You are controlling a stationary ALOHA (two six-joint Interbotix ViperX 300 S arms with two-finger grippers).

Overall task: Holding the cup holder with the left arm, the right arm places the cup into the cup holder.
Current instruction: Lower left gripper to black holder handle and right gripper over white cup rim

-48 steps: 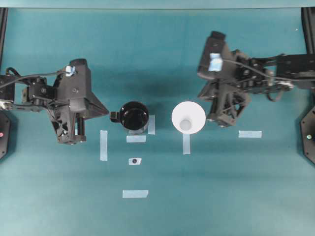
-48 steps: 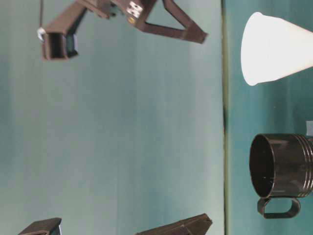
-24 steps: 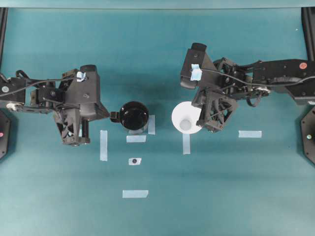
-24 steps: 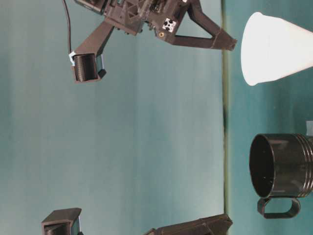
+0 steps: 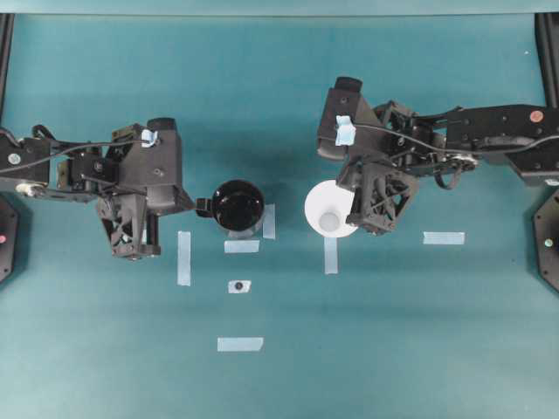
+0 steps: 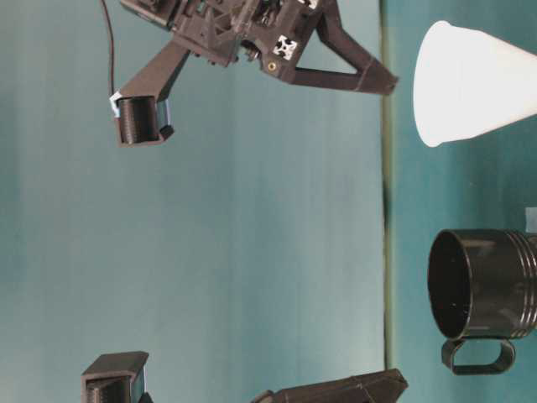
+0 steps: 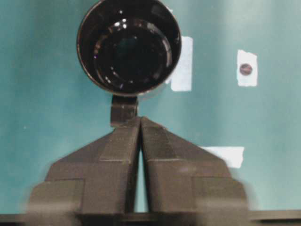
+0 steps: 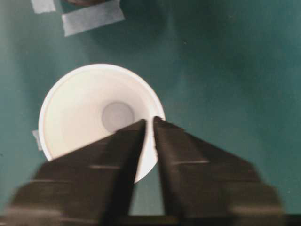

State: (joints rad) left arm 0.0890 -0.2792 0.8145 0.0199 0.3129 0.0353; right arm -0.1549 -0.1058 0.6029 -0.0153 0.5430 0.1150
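While both cups sit apart: each tool over its own target.
Right tool (image 8: 149,123), jaws a narrow slit, above the cup (image 8: 89,117) rim; left tool (image 7: 140,123), near-closed, above the cup holder (image 7: 129,44) tab.

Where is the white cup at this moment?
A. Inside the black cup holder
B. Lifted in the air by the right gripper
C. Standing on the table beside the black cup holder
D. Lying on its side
C: the cup stands upright on the table, apart from the empty cup holder, and no gripper holds it.
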